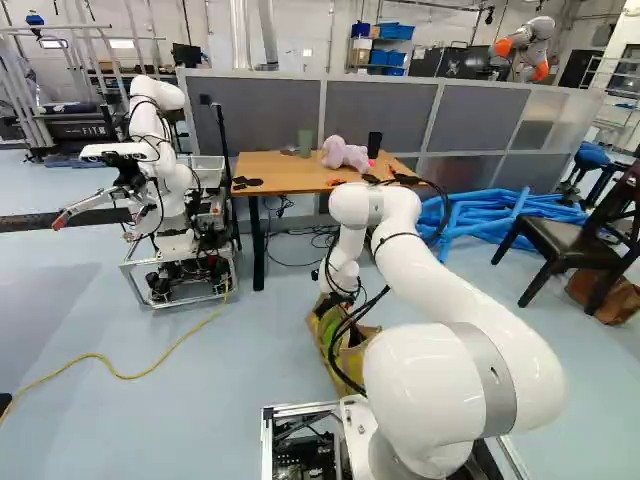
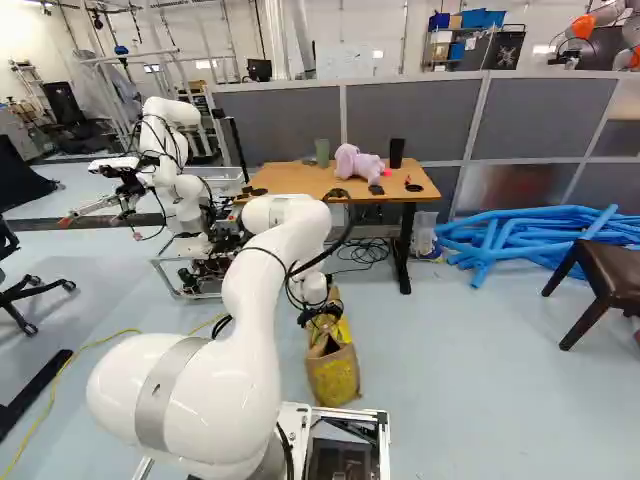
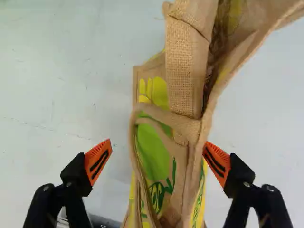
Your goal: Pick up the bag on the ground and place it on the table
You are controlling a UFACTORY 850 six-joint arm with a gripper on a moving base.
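Observation:
My gripper (image 2: pixel 321 314) hangs low over the bag (image 2: pixel 334 378), a brown burlap one with yellow and green print, standing on the floor ahead of the base. In the wrist view the gripper (image 3: pixel 158 144) is open, its orange-padded fingers wide apart on both sides of the bag (image 3: pixel 154 152). One finger lies close against the bag's side, or touches it; a gap separates the other from it. A strap handle (image 3: pixel 183 71) rises ahead of the fingers. The wooden table (image 1: pixel 275 180) stands beyond the bag.
On the table are a pink plush toy (image 2: pixel 358 163), a green cup (image 2: pixel 322 152) and a black cup (image 2: pixel 397 152). Another robot (image 1: pixel 165 180) stands left of the table. Blue tubes (image 2: pixel 530 235) and a dark chair (image 2: pixel 600 280) are to the right.

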